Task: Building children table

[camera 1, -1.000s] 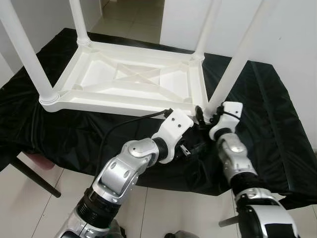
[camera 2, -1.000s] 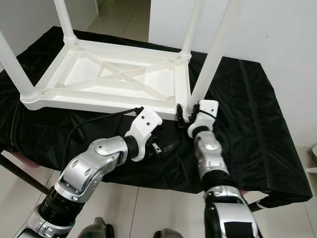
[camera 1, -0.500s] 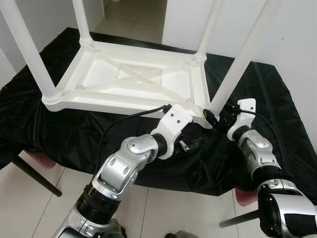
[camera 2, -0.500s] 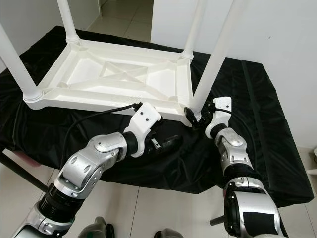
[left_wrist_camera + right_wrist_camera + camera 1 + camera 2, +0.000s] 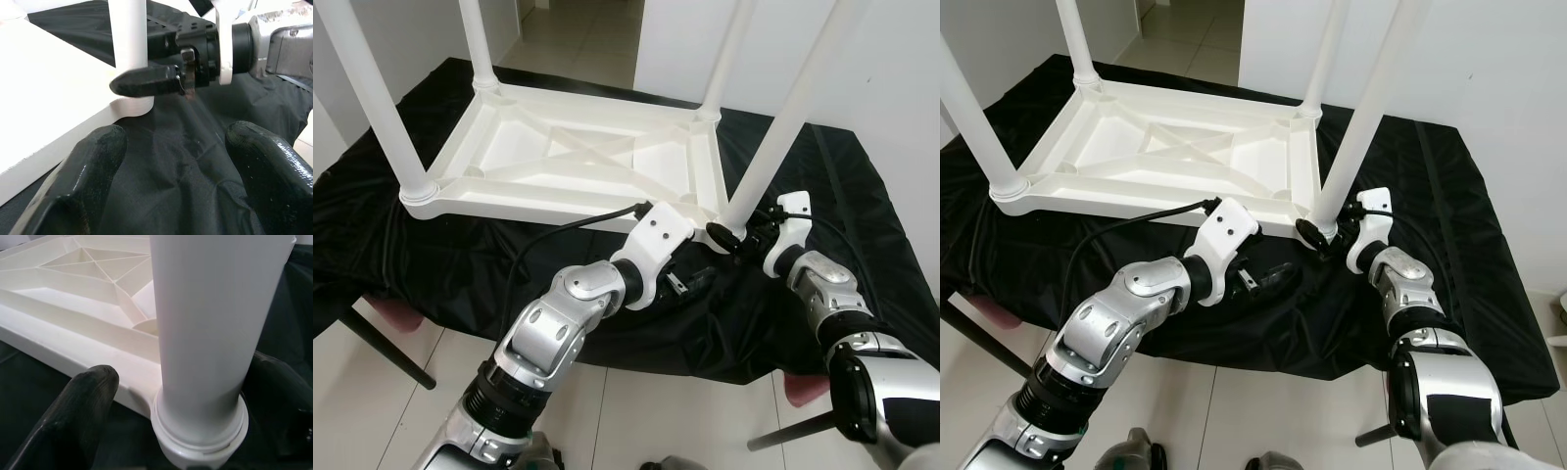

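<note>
On a black cloth (image 5: 862, 255) spread over a work surface, a white plastic children's table (image 5: 578, 162) lies upside down, its ribbed underside facing up and four round white legs rising from its corner sockets. All places below are given relative to this upturned table.

At the corner nearest the robot's right side stands the near right leg (image 5: 773, 147), seated in its socket. The right gripper (image 5: 732, 235) is at the foot of this leg, its two black fingers spread apart with the leg standing between them just above the socket collar; the right wrist view shows one finger (image 5: 73, 416) beside the collar, with a gap, so the jaws straddle the leg without clamping it. The left gripper (image 5: 1271, 277) hovers low over the cloth just in front of the table's near edge, close to the same corner; its fingers (image 5: 83, 186) are open with nothing between them, pointing toward the leg's base.

The table looks like hollow moulded plastic: probably light, stiff and smooth, so likely slippery under the black fingers. The leg is a plain round tube that could turn or slide in a loose grip. The best hold seems to be low on the leg, close to the collar, where pressing or twisting it into the socket would flex it least, while the rim beside that corner offers a firm place to steady the tabletop.
</note>
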Controlling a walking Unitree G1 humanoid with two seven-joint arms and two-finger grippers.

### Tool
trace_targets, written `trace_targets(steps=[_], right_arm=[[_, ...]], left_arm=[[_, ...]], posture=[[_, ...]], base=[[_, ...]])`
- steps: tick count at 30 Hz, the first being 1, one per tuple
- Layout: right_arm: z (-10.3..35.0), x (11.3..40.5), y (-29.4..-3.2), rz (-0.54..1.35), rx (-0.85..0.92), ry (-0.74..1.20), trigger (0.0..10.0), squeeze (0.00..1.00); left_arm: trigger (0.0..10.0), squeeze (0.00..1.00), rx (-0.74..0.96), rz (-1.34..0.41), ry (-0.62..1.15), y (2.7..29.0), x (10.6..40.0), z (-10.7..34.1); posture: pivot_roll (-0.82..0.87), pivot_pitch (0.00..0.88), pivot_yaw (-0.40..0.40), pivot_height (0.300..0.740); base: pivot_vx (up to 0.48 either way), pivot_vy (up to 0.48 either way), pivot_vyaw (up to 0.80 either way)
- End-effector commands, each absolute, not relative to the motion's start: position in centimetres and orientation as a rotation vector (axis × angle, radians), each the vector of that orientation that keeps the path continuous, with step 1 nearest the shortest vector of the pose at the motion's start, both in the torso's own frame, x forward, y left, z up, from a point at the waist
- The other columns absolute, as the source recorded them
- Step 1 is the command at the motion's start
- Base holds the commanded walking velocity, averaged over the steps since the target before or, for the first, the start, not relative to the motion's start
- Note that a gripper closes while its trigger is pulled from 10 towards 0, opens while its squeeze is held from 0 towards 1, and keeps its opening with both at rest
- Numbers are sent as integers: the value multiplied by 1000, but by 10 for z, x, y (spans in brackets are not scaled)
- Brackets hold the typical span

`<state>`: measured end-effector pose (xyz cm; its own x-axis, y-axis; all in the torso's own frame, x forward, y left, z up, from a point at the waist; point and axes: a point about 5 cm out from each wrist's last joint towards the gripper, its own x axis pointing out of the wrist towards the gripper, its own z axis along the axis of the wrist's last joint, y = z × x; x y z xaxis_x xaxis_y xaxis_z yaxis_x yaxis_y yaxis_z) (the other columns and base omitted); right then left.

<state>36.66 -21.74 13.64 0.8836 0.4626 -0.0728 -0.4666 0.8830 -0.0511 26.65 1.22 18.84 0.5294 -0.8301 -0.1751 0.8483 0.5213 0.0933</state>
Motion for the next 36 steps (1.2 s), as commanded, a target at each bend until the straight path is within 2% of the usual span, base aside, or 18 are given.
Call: trace_targets(steps=[1,4,5,6,7,8,21,36], right_arm=[[139,369,-216,488,-93,61,10000,0],[139,370,-212,506,-98,61,10000,0],[139,370,-210,521,-87,64,5882,0],[137,369,-208,541,-75,72,588,0],[137,369,-208,541,-75,72,588,0],[137,369,-207,556,-70,75,0,0],[122,358,-209,648,-78,135,0,0],[114,355,-207,571,11,105,0,0]], left_arm=[[10000,0,181,-1004,115,13,268,187],[10000,0,178,-1003,115,13,268,188],[10000,0,177,-1003,113,13,268,189],[10000,0,177,-1002,111,13,268,189],[10000,0,177,-1002,111,13,268,189],[10000,0,177,-1001,111,13,268,190],[10000,0,177,-1008,124,13,267,187],[10000,0,168,-1019,135,11,265,184]], posture=[[77,15,-48,740],[81,16,-49,740],[85,17,-48,740],[85,17,-48,740],[85,17,-48,740],[85,17,-45,740],[70,33,-47,740],[47,38,-41,740]], base=[[0,0,0],[0,0,0],[0,0,0],[0,0,0],[0,0,0],[0,0,0],[0,0,0],[0,0,0]])
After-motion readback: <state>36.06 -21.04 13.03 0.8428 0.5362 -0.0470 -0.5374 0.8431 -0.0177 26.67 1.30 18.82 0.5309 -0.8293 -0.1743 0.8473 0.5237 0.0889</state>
